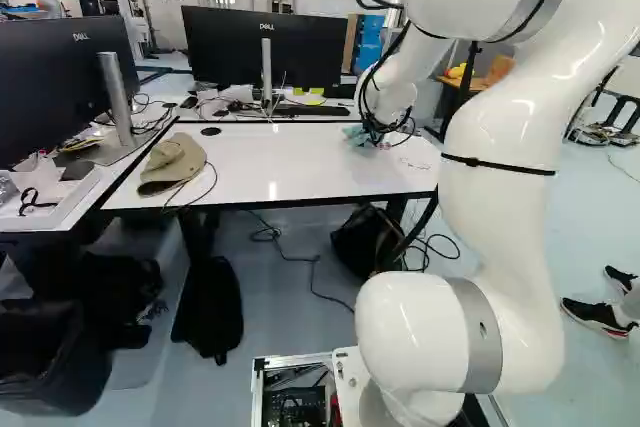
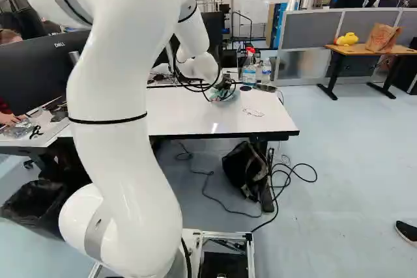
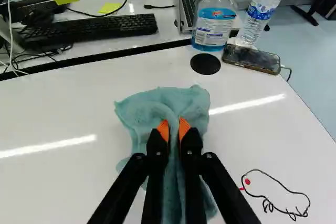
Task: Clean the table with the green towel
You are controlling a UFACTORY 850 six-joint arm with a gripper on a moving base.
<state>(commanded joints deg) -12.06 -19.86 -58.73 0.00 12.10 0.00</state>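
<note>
The black two-fingered claw is closed on a bunched fold of the soft blue-green cloth towel, which rests spread on the white tabletop. The black-outlined doodle with red marks lies apart, to the claw's right and nearer the base, its long axis running sideways. The thick white arm reaches forward, wrist angled down.
</note>
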